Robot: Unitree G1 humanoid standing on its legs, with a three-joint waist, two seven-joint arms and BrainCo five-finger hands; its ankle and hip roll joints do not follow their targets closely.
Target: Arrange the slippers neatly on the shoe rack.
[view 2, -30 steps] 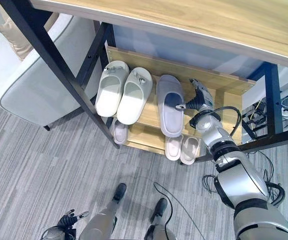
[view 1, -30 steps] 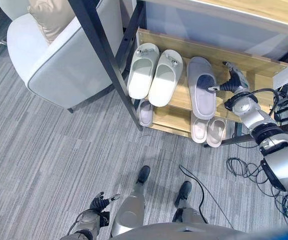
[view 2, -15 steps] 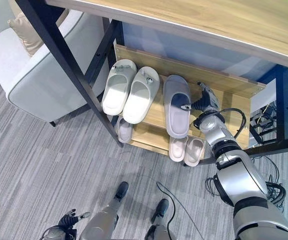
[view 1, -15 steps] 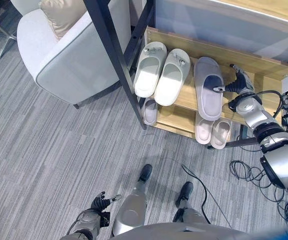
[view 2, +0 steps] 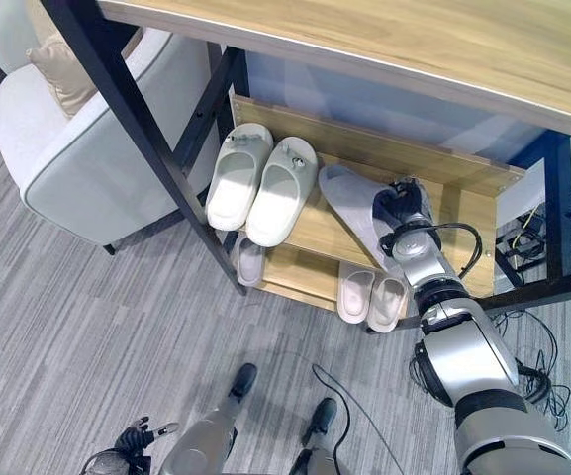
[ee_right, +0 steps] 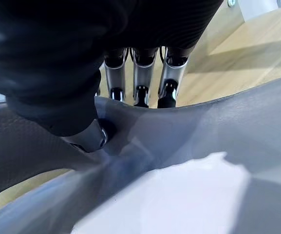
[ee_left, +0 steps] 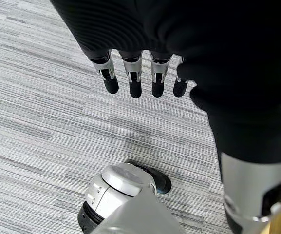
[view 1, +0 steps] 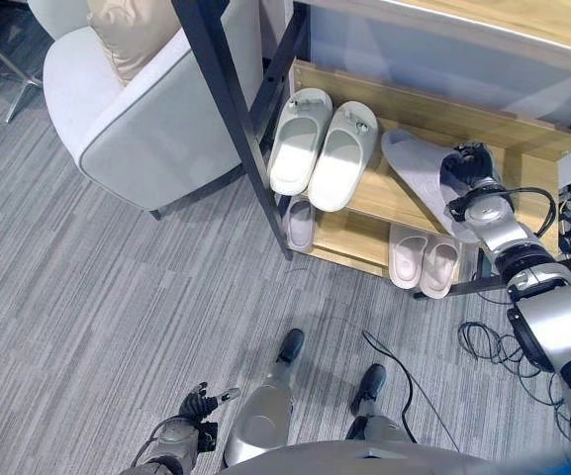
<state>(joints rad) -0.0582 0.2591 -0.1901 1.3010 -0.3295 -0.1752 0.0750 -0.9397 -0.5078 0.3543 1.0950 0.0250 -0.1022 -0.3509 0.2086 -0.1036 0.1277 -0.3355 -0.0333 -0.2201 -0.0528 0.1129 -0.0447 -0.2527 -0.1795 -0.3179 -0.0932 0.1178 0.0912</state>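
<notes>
Right hand (view 2: pixel 400 210) of mine pinches the grey slipper (view 2: pixel 348 201), skewed on the shoe rack's upper shelf (view 2: pixel 310 230) beside the neat white pair (view 2: pixel 262 188); taking it off the rack remains, I judge. Left hand (ee_left: pixel 135 78) hangs relaxed over carpet. Its mate isn't identifiable; lower pairs (view 2: pixel 372 296) sit half-hidden

Bare shelf (view 1: pixel 523 183) lay just beyond the right hand (view 1: pixel 463 168). The white pair (view 1: pixel 323 148) crowded its far side; a black post (view 1: pixel 228 109) barred that end.
</notes>
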